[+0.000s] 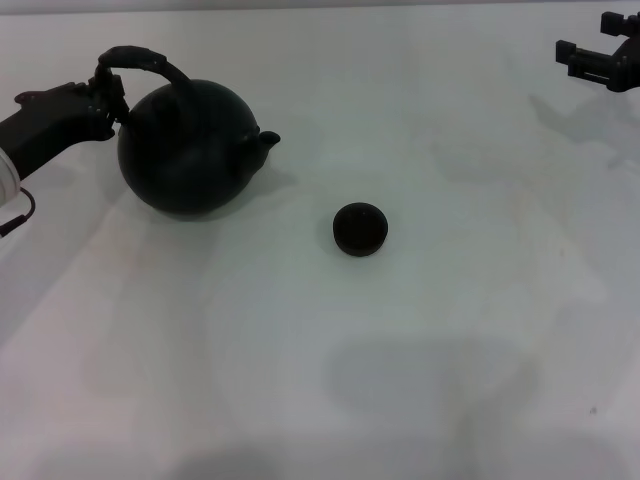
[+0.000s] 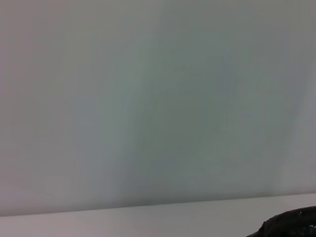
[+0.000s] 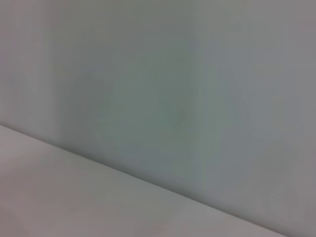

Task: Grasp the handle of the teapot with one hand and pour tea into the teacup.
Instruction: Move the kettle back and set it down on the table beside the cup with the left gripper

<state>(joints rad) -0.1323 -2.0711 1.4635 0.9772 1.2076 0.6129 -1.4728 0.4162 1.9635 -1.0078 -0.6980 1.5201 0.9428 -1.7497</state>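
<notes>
Nearest the robot on the white tabletop (image 1: 300, 400) sits the teacup (image 1: 360, 229), upright and alone a little right of centre, small, dark and handleless. It looks light and easy to knock aside, so the pour probably needs a slow tilt with the spout held just above its rim.

Farther back and to the left stands the teapot (image 1: 190, 148), a large round matte black body, its stubby spout turned toward the cup but well apart from it. It appears heavy and rigid, and heavier still if filled. The arched handle (image 1: 143, 60) over its top is the place to grip: thick, slightly rough, unlikely to slip.

The left gripper (image 1: 108, 88) is at the handle's left end, the jaws seemingly around the strap, though whether they are clenched cannot be told.

Farthest off, at the right rear corner, the right gripper (image 1: 600, 55) hangs idle; its jaws are open.
</notes>
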